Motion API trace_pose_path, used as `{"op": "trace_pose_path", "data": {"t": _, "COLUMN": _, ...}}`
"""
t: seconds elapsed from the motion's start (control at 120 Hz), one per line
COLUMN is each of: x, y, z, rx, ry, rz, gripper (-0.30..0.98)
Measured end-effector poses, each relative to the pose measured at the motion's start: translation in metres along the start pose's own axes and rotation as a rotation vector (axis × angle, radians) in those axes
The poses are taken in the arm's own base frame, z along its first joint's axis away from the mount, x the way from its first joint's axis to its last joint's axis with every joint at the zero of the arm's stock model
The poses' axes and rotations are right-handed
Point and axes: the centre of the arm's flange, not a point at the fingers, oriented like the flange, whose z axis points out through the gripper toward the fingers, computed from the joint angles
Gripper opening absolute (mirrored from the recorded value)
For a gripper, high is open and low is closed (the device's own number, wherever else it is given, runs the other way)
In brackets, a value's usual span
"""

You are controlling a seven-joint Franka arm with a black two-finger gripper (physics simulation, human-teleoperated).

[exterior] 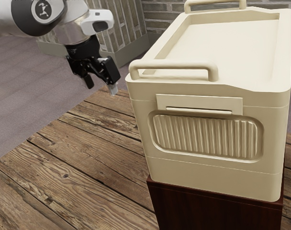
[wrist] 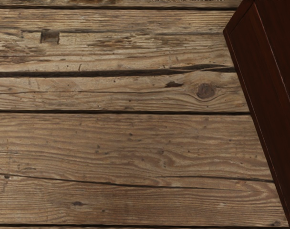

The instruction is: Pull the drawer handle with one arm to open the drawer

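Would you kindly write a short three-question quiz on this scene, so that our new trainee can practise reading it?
1. True or false: the claw stands open, its fingers apart.

2. Multiple choice: what does the cream cabinet rest on?
a) the wooden boards
b) the dark red base
c) the purplish floor

3. Fill in the missing number: the cabinet's top has ____ raised rails.

Key: 1 true; 2 b; 3 two.
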Motion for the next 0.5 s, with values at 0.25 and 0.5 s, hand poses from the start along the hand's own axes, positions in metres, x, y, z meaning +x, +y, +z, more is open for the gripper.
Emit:
{"op": "trace_pose_path", "data": {"t": 0.25, "x": 0.01, "y": 0.006, "z": 0.015, "rx": -0.032, "ry": -0.004, "rz": -0.004, "gripper": 0.69}}
{"op": "trace_pose_path", "data": {"t": 0.5, "x": 0.009, "y": -0.014, "z": 0.047, "rx": -0.171, "ry": -0.048, "rz": -0.07, "gripper": 0.69}}
